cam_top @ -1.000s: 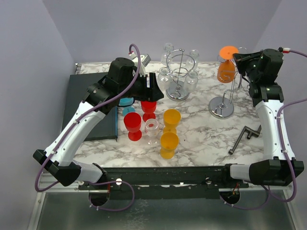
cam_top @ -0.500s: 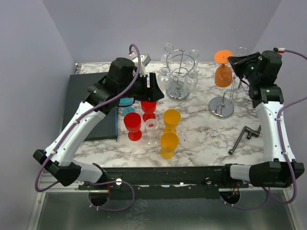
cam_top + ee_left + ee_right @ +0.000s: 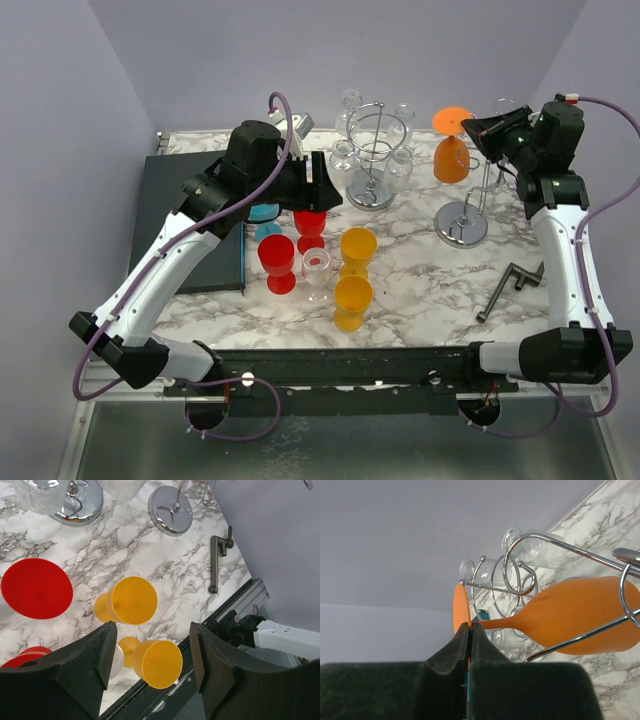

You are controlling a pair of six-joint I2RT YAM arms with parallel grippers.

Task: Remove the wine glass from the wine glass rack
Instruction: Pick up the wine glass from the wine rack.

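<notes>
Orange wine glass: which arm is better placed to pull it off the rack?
Right. The right gripper is shut on the orange wine glass at the rack; the left gripper hangs open over the yellow cups.

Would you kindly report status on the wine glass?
Right gripper shut on orange wine glass foot. Bowl between wires of rack. Left gripper open, empty.

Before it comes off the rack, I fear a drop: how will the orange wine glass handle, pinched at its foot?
The orange wine glass looks like opaque plastic: probably light, not brittle. The right gripper pinches only its thin foot, so the bowl may pivot. The wine glass rack wires cross the bowl; it could snag.
</notes>
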